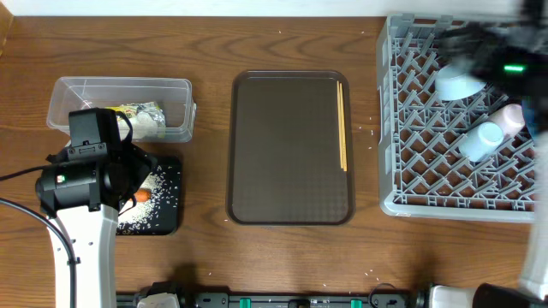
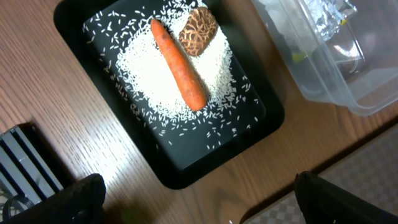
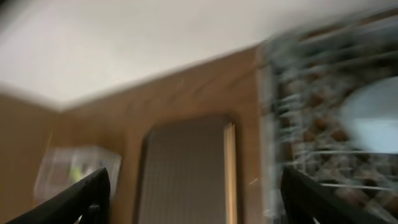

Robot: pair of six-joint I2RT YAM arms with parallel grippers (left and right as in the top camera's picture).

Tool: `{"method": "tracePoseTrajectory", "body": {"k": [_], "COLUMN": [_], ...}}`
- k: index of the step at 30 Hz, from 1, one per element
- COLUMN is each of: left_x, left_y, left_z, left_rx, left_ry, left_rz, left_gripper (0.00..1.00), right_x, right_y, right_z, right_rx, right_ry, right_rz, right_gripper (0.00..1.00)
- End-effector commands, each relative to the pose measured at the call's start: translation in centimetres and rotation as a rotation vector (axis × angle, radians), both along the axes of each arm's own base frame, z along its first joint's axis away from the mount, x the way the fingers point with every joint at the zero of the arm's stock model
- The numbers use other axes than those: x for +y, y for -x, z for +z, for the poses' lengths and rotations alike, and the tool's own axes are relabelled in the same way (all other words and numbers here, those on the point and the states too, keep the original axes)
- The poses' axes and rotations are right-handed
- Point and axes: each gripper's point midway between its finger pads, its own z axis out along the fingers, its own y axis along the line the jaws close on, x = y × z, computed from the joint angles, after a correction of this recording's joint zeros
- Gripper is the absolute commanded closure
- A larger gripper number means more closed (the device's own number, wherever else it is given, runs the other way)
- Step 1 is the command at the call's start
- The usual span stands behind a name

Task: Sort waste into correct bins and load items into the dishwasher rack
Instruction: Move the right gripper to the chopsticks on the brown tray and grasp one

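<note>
Two grippers to call, and we found both with their jaws spread. Nearest to us, the left gripper (image 2: pixel 200 202) hung as wide as it goes at the black tray (image 2: pixel 180 171), touching nothing, with nothing between its fingers. Down in that tray we saw the orange carrot (image 2: pixel 179 64) lying across a bed of white rice grains (image 2: pixel 146 78), with the brown food lump (image 2: pixel 198 31) tucked against one end of it. Just behind the tray sat the clear tub (image 2: pixel 336 87), and in it the crumpled snack wrapper (image 1: pixel 141 114). From overhead, the left arm (image 1: pixel 81 244) rose from the near table edge, its wrist above the gap between tray and tub.

Mid-table we had the brown serving tray (image 1: pixel 282 145), with the wooden chopsticks (image 1: pixel 342 124) lying straight along its right side. Well to the right stood the grey dishwasher rack (image 1: pixel 411 128), which held the small light blue bowl (image 1: pixel 458 84), the light blue cup (image 1: pixel 481 139) and, just beside that, the whitish cup (image 1: pixel 511 118).

Farthest off, the right gripper (image 3: pixel 199 196) was a blur above the rack's far side. Its wrist view gave us the fingers well apart and nothing held between them. The right arm (image 1: pixel 538 257) came in along the right edge of the table.
</note>
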Motion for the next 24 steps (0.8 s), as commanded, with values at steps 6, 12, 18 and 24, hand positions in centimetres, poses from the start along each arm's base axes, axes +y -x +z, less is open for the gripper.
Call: {"method": "tracePoseTrajectory", "body": {"k": [6,12,18,24], "left_x": [0.3,0.3,0.3,0.3], "left_y": [0.2,0.2,0.2,0.2], "left_z": [-0.1,-0.1,-0.1,-0.1], "left_rx": [0.005,0.005,0.006,0.005], "left_ry": [-0.005,-0.005,-0.005,-0.005], "left_rz": [0.024,0.024,0.024,0.024], "left_gripper": [0.02,0.02,0.02,0.02], "right_x": [9.4,12.6,14.1,14.7], "right_y": [-3.3,-4.1,-3.6,-3.0], "right_z": [-12.7,-21.7,-27.2,-29.0], "right_rx": [0.185,0.325,0.435,0.488], "right_ry": [0.435,0.541,0.529,0.495], "right_rz": [0.022,0.011,0.044,0.053], "right_gripper": [0.17,0.15,0.17,0.19]}}
